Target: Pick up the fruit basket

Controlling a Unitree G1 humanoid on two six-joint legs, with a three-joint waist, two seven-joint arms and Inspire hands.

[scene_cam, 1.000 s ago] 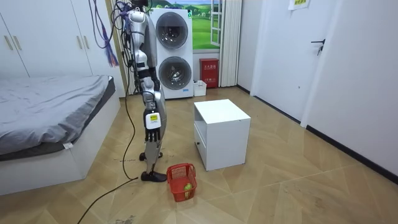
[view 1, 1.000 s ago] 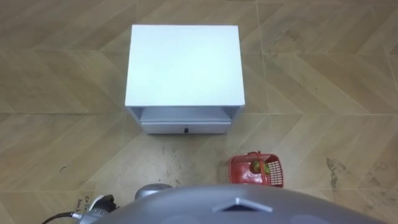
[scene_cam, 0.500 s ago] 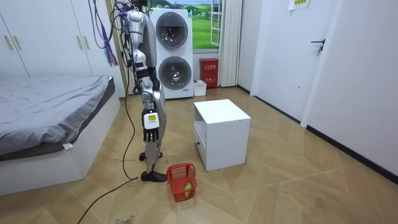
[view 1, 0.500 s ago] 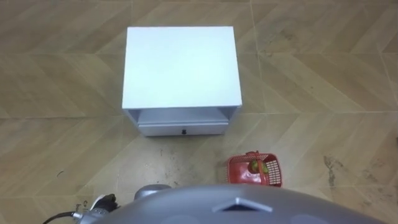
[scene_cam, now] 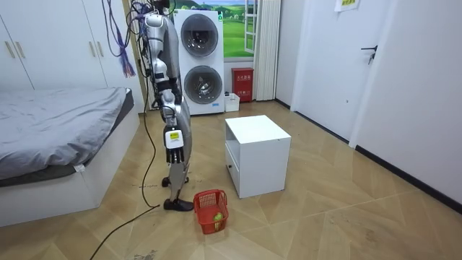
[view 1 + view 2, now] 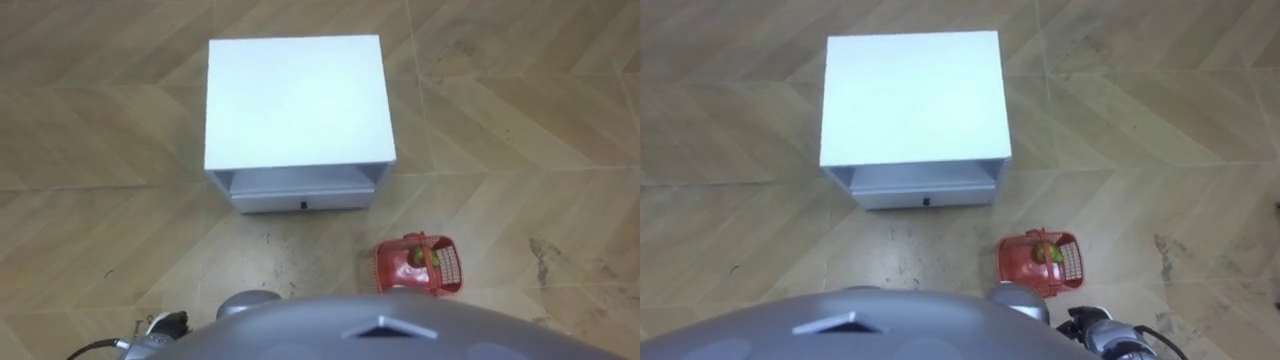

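**Head view shifted, basket stayed on the floor**

Little had moved since the earlier frames. The whole eye-view picture slid slightly, cabinet (image 6: 295,100) and basket (image 6: 392,272) together, so that was the head's own shift and not theirs. In the room view the robot's trunk had swayed a touch while its feet kept their place.

The basket sat on the floor (image 6: 560,120), just beside the robot's feet on its right side and a little in front. It was near the cabinet's front corner but apart from it. Fruit (image 6: 418,257) lay inside it. The robot stood upright facing the cabinet's drawer (image 6: 303,202).

The right hand (image 5: 174,141) hung at the robot's side, well above the basket, and the left hand (image 6: 160,324) showed low at the left eye view's lower left. The fingers of the right were open, but I could not tell how those of the left were set. Neither hand held the basket.

The step in hand looked like the approach, with the pick itself not yet begun. To do it well, the robot would probably need to turn or sidestep to its right until the basket lay squarely ahead. It could then bend or kneel so the right hand could reach the rim. The handle was plain to make out, so the grasp point could be chosen with the head looking down on it as it was. A level, slow lift would likely keep the fruit from rolling out.
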